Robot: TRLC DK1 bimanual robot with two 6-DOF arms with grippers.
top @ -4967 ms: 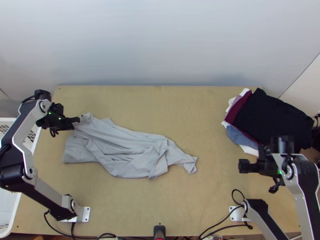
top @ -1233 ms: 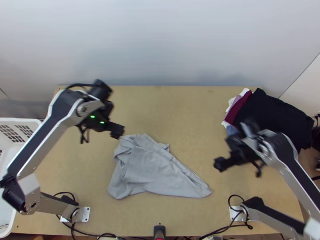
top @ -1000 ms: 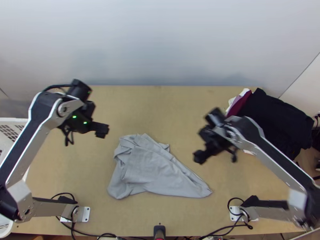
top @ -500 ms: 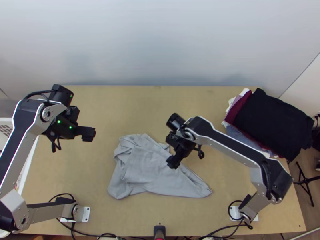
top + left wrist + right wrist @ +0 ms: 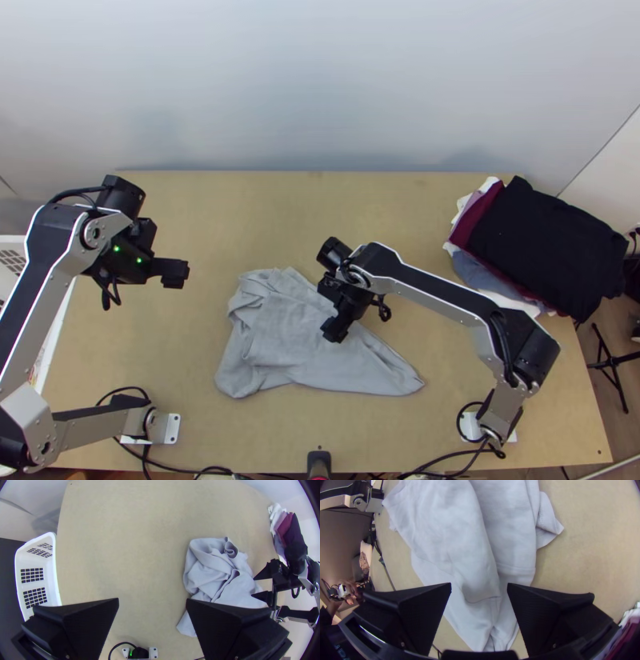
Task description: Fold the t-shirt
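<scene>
The light grey t-shirt point(image 5: 292, 344) lies bunched and creased near the table's middle, tapering to a point at its right. Left gripper point(image 5: 176, 274) hangs over bare wood, up and to the left of the cloth; in the left wrist view the left gripper point(image 5: 152, 601) stands open and holds nothing. Over the cloth's right half is the right gripper point(image 5: 334, 330); seen in the right wrist view, the right gripper point(image 5: 479, 586) is open above the t-shirt point(image 5: 453, 536), with nothing held between its fingers.
A pile of folded clothes, black on top point(image 5: 544, 240), sits at the table's back right. A white basket point(image 5: 53, 570) stands beyond the left edge. Cables run along the near edge. In the right wrist view a person's hand point(image 5: 351, 591) shows beyond the table.
The t-shirt has shifted right and toward the near edge and is more compact than five seconds ago. Lately the right arm swung left over it, while the left gripper drew back left.
</scene>
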